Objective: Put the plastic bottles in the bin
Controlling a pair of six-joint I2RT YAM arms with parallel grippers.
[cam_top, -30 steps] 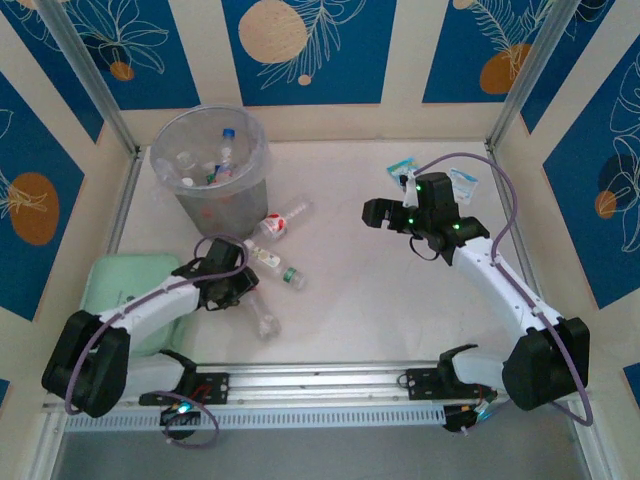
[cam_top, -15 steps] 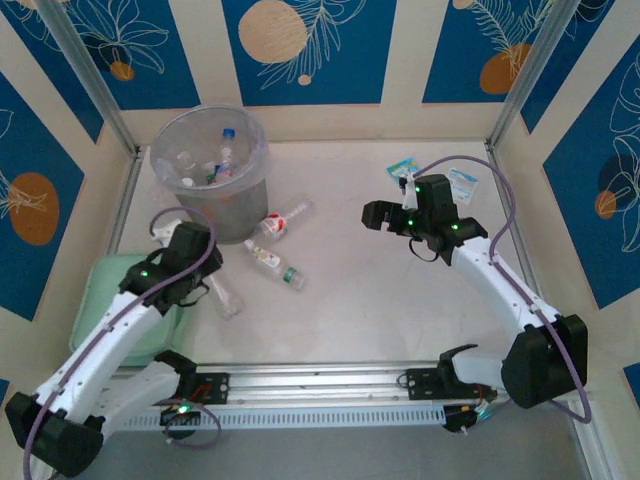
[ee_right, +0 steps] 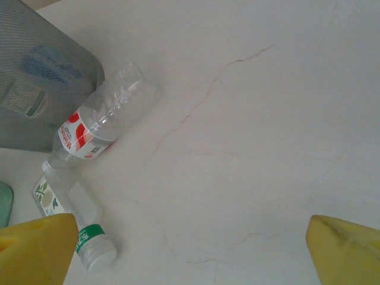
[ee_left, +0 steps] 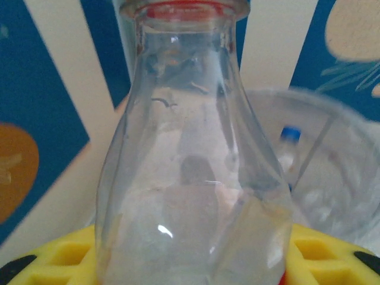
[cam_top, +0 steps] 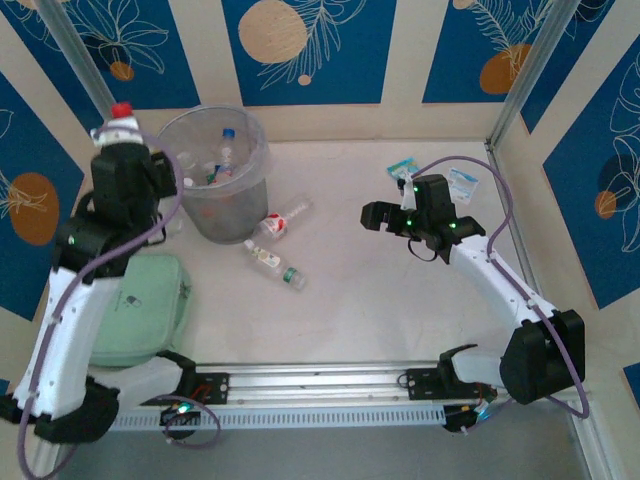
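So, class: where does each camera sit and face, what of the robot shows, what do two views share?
Top external: above and behind, looking down; left arm, right arm show.
Left wrist: faces the translucent round plastic bin past a clear red-capped bottle; yellow fingers below.
Right wrist: looks down at table; yellow fingertips show.
Shared by top and right wrist: the red-labelled clear bottle.

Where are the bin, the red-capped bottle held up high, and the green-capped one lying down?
bin (cam_top: pixel 222 218): top external view, its side wall.
red-capped bottle (ee_left: pixel 190 172): left wrist view, its clear body.
green-capped bottle (ee_right: pixel 95 249): right wrist view, its cap.
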